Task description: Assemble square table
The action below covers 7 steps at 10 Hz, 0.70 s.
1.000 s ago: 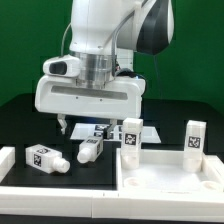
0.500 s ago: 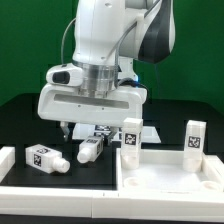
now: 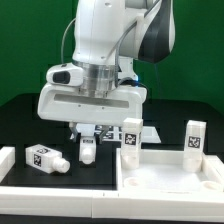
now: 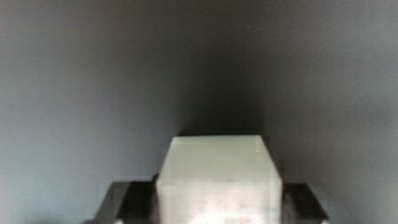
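The end effector (image 3: 87,138) is down close to the black counter (image 3: 25,120) and clenched on the grasped leg (image 3: 87,152), a white blocky piece of the square table. In the wrist view its dark fingers (image 4: 128,203) sit tight against both sides of the grasped leg (image 4: 217,170), which fills the space between them. In the exterior view this leg lies on its side beneath the end effector, one end towards the camera.

A second leg (image 3: 45,157) lies on its side towards the exterior view's left, tag showing. The square tabletop (image 3: 170,182) rests rim-up at the exterior view's lower right. A third leg (image 3: 131,136) stands upright at its back left corner, and a fourth leg (image 3: 194,138) stands upright at its back right corner. A white border rail (image 3: 50,192) runs along the front.
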### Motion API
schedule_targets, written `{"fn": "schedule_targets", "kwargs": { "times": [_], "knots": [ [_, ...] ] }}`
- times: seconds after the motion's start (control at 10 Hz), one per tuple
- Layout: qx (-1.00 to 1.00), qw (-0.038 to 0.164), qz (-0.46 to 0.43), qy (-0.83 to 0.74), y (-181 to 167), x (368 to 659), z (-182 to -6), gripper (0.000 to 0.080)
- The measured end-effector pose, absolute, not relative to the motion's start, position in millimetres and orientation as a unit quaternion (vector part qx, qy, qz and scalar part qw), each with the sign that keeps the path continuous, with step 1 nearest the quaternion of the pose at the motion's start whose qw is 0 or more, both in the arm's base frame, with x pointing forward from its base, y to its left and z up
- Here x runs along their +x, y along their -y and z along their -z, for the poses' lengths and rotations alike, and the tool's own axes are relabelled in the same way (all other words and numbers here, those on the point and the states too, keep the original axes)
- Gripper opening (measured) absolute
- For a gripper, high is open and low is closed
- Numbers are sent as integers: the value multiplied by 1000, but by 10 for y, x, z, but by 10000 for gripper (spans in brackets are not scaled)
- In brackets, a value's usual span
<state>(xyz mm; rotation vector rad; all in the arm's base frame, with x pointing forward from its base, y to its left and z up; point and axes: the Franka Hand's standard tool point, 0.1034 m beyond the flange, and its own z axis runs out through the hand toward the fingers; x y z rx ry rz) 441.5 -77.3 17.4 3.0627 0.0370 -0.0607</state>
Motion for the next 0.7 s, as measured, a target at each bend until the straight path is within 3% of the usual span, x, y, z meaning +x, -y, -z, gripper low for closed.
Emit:
{"fn": "schedule_targets", "kwargs": {
  "times": [0.3,0.7],
  "knots": [
    [997,18,24,-72,720,4020,-376,285],
    [981,18,28,-192,728,3969,-365,285]
  ]
}}
